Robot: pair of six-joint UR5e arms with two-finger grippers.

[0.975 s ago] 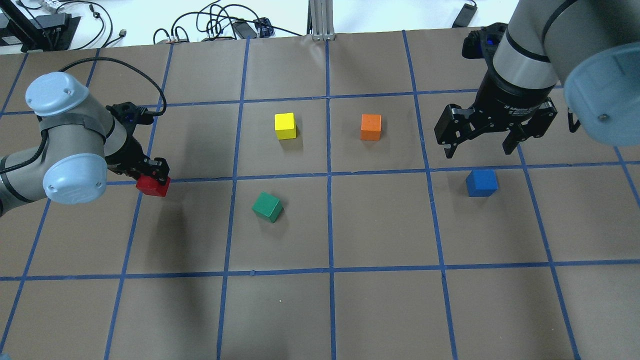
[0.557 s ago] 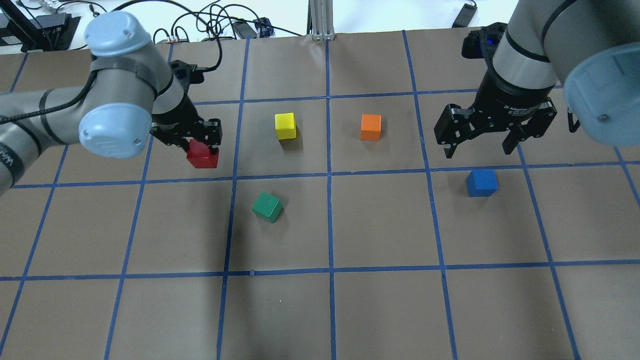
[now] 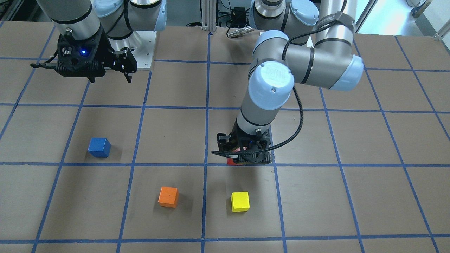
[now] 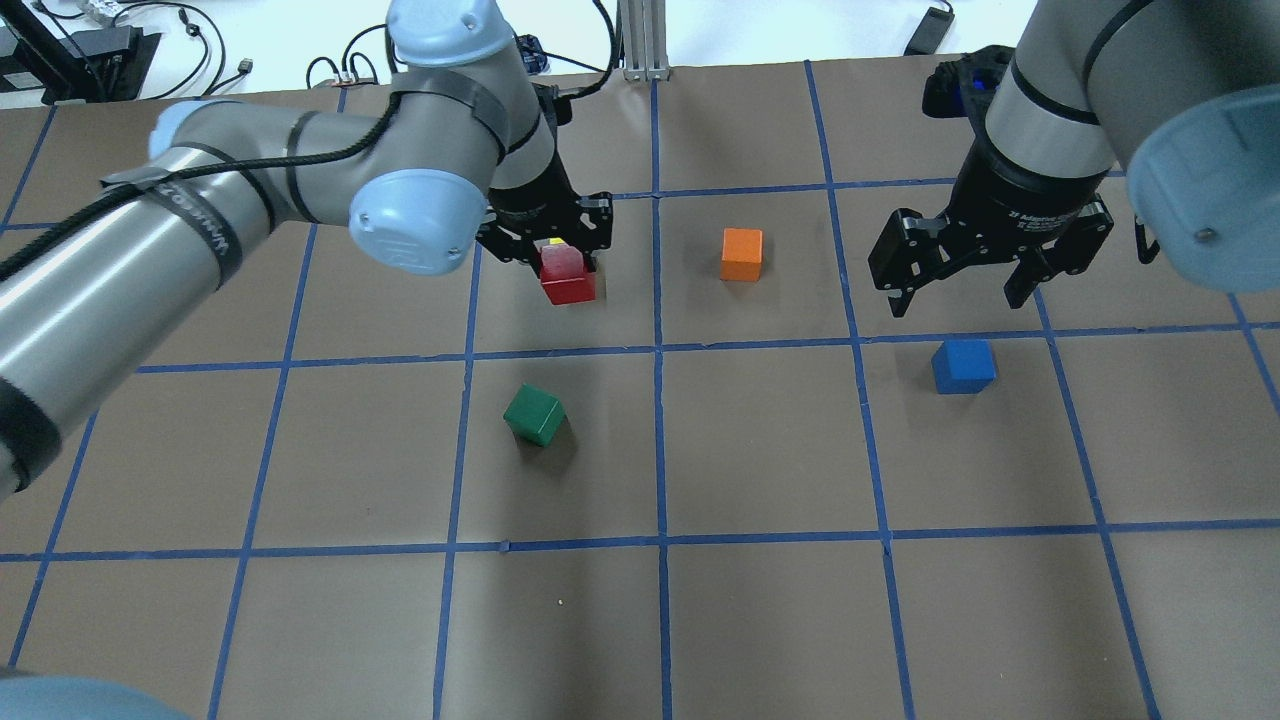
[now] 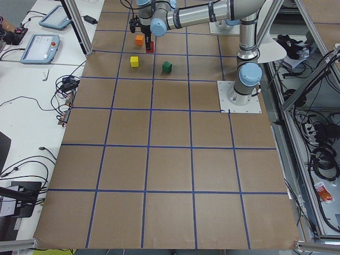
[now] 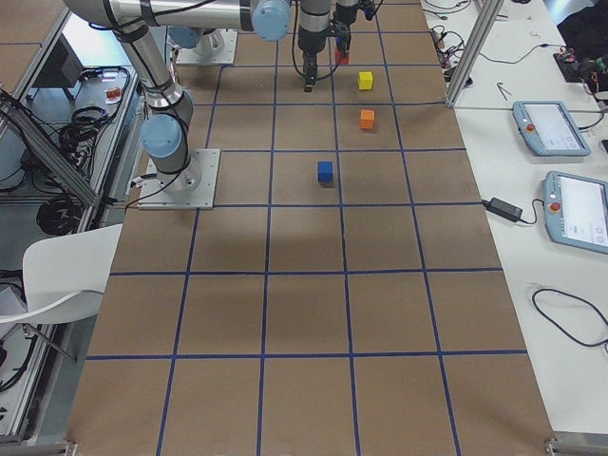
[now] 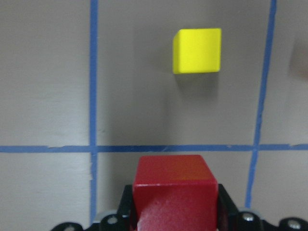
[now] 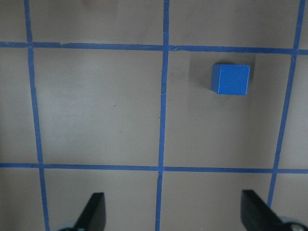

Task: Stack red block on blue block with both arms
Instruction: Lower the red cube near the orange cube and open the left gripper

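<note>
My left gripper [image 4: 562, 262] is shut on the red block [image 4: 568, 277] and holds it above the table, over the yellow block in the overhead view. The left wrist view shows the red block [image 7: 174, 191] between the jaws, with the yellow block [image 7: 197, 50] ahead of it. The blue block [image 4: 963, 365] lies on the table on the right side. My right gripper [image 4: 957, 301] hangs open and empty above the table, just behind the blue block [image 8: 231, 79]. In the front-facing view the left gripper [image 3: 246, 159] hides nearly all of the red block.
A green block [image 4: 536, 415] lies behind the left gripper. An orange block [image 4: 741, 254] sits between the two grippers. The yellow block [image 3: 240, 201] and orange block [image 3: 168, 196] lie side by side on the far half of the brown, blue-taped table [image 4: 760, 620].
My left arm has swung to the right and farther out with the red block, from the table's left part to over the yellow block. The right arm has not moved.
</note>
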